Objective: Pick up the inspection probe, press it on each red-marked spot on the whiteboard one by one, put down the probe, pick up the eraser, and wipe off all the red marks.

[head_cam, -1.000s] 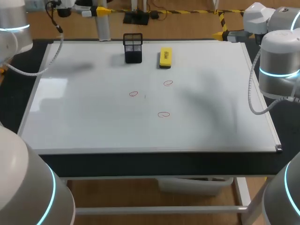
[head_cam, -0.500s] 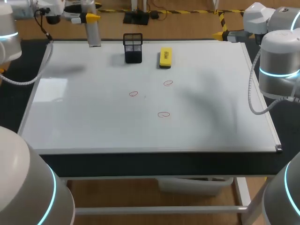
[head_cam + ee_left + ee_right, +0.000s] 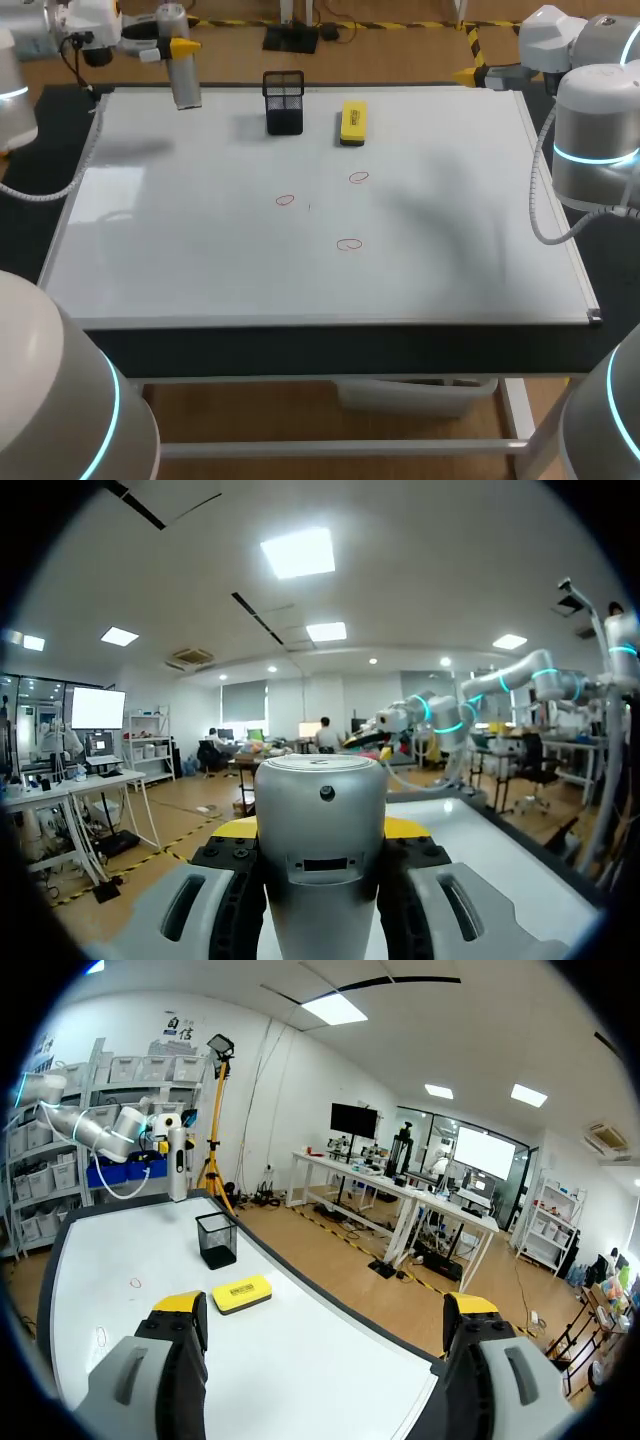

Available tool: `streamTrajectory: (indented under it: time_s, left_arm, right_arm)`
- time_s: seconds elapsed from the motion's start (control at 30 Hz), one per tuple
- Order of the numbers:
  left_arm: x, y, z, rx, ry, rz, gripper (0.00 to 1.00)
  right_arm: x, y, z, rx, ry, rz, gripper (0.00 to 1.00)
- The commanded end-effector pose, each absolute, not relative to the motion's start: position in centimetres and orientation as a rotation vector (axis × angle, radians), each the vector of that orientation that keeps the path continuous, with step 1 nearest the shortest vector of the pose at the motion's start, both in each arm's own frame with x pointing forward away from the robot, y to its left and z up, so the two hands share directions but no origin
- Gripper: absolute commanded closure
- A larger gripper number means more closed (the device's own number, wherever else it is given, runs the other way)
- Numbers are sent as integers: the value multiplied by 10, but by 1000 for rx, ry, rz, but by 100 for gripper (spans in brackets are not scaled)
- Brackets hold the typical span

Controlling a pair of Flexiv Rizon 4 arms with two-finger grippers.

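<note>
three red rings are drawn near the middle of the whiteboard (image 3: 200, 280): the nearest ring (image 3: 348, 244), the left ring (image 3: 286, 200) a little farther back, and the far ring (image 3: 359, 177) beyond them, all well apart from one another. all three are unwiped, and i cannot tell from here whether any has been pressed. behind them, near the far edge, a black mesh cup (image 3: 284, 102) stands upright, likely the probe's holder, and it looks empty. just beside it the yellow eraser (image 3: 353, 122) lies flat and untouched, likely parked at the back so the middle of the board stays free for pressing. farthest off, over the far left corner, the left claw (image 3: 178, 47) is clenched on the silver probe (image 3: 185, 85), which hangs down from it above the board, touching nothing. the left wrist view shows the probe (image 3: 320, 880) pinched from both sides between the yellow tips of the left claw (image 3: 320, 828). it is probably held high so it can travel over the cup, though it is well apart from every ring. the right arm (image 3: 595, 130) is at the far right edge. its right claw (image 3: 325, 1305) is released, fingers spread wide with nothing between them, perhaps kept back out of the way. no writing can be read on the probe, eraser or board. a small dark slot on the probe is too small to make out.
</note>
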State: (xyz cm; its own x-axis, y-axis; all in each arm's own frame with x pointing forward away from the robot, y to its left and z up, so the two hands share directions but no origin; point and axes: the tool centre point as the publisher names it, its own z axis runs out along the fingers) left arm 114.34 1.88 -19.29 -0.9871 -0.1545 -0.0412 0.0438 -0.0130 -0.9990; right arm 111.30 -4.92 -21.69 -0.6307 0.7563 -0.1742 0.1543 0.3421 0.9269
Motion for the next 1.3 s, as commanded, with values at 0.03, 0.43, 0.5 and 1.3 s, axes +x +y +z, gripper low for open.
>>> streamTrajectory:
  time_s: [0.03,0.43,0.5,1.3]
  left_arm:
    - [1137,22,-196,-240,2045,-2078,100]
    - [1142,31,-203,-256,2066,-2072,100]
    - [1143,32,-203,-262,2066,-2056,100]
    - [1143,36,-202,-272,2073,-2019,100]
  right_arm:
    - [1114,-49,-217,793,2010,1291,0]
    - [1114,-49,-217,793,2010,1291,0]
    - [1114,-49,-217,793,2010,1291,0]
    - [1114,-49,-217,793,2010,1291,0]
